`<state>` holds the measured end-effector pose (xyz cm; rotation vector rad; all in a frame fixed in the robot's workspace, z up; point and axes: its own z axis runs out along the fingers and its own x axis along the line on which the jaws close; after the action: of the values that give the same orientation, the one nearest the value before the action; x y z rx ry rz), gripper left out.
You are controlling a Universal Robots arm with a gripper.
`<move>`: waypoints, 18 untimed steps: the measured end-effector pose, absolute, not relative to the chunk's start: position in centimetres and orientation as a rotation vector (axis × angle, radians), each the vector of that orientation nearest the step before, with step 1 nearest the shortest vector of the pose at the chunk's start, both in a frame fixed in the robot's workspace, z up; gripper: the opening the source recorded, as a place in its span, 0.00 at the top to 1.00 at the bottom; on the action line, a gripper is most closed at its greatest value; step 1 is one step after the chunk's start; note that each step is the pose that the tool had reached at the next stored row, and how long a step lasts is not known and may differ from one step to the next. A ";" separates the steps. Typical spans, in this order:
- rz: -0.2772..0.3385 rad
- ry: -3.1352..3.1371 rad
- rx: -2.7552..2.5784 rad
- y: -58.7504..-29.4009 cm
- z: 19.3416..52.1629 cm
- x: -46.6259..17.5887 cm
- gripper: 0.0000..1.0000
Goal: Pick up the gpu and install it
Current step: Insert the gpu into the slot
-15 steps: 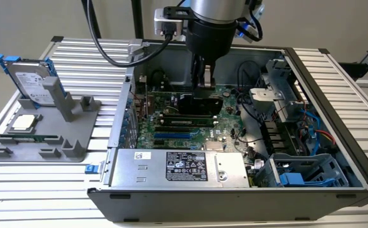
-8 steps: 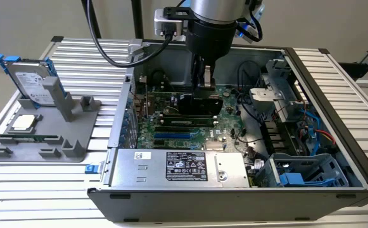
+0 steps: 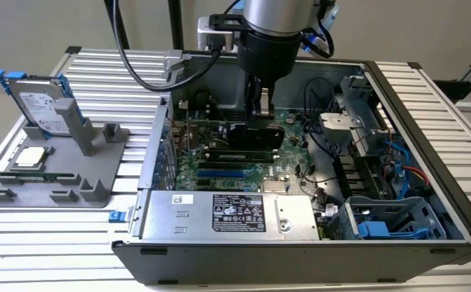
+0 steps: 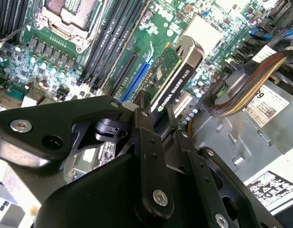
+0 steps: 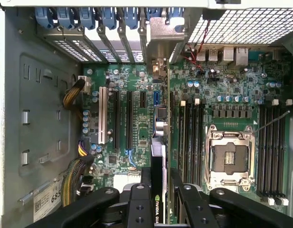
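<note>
holding gpu (image 4: 172,83) clamped in gripper (image 4: 158,121) over motherboard (image 5: 137,90), i'm keeping card edge square to the slot.

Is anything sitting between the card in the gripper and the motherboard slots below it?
Nothing visible does. The gripper holds the gpu edge-down over the motherboard inside the open case. In both wrist views the long slots under it look bare; the cable bundle lies off to one side.

The open computer case (image 3: 300,243) fills the exterior view's center and right on the counter (image 3: 57,243). A stand (image 3: 65,164) at left carries the hard drive (image 3: 41,103). The gpu (image 3: 256,135) sits mid-case over the motherboard (image 3: 219,164).
</note>
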<state>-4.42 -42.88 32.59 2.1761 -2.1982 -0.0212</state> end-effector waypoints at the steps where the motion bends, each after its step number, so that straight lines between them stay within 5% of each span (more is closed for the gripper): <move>1: -0.021 -2.200 2.174 -42.9 32.5 -4.4 1.00; 18: -0.023 -2.257 2.115 -42.9 31.5 -4.4 1.00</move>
<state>-4.43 -42.88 31.55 2.1148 -2.2571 -0.0227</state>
